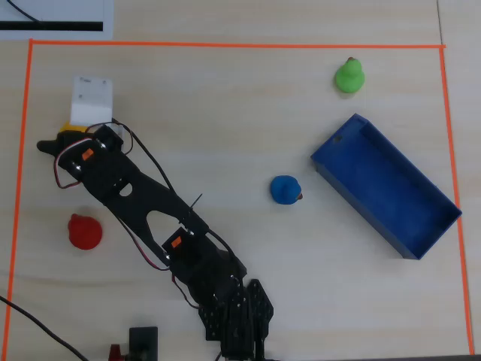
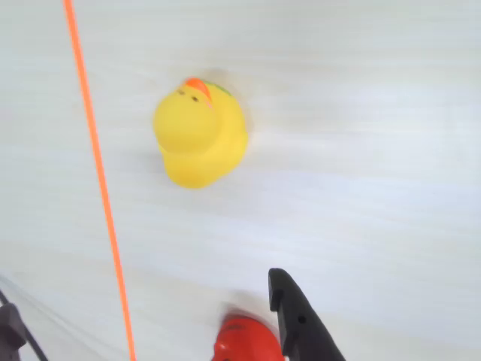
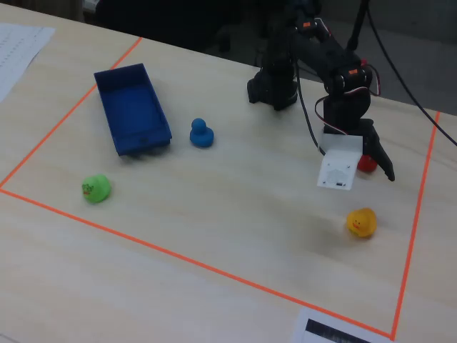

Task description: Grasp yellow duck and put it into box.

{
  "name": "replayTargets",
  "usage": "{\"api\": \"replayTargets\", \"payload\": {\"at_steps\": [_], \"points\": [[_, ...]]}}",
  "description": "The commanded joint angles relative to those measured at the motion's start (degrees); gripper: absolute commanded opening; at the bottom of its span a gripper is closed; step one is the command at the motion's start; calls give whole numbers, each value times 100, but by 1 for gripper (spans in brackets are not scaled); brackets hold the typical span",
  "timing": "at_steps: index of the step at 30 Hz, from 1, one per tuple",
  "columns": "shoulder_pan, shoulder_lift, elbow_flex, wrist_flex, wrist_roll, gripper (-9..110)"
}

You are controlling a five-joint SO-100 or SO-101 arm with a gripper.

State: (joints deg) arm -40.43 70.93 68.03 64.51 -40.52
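The yellow duck point(image 2: 199, 135) sits on the pale table near the orange tape line, apart from everything else. It also shows in the fixed view point(image 3: 362, 222) and peeks out under the wrist camera mount in the overhead view point(image 1: 73, 128). My gripper point(image 2: 143, 301) is open and empty, and the duck lies ahead of its spread fingers point(image 2: 301, 323). In the fixed view the gripper point(image 3: 365, 170) hovers above and behind the duck. The blue box point(image 1: 385, 184) lies far off on the right of the overhead view, and it is also in the fixed view point(image 3: 132, 108).
A red duck point(image 1: 84, 231) sits close by the gripper, right by one finger in the wrist view point(image 2: 244, 342). A blue duck point(image 1: 285, 189) stands left of the box and a green duck point(image 1: 349, 77) above it. Orange tape point(image 1: 225, 43) frames the work area.
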Motion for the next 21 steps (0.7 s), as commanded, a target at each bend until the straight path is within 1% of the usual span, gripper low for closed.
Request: {"api": "replayTargets", "payload": {"at_steps": [1,9,21], "points": [[-9,-79,-413,-149,35,44],[35,-659,-896,-334,167,44],[141,-1406,-1573,-510,62,44]]}}
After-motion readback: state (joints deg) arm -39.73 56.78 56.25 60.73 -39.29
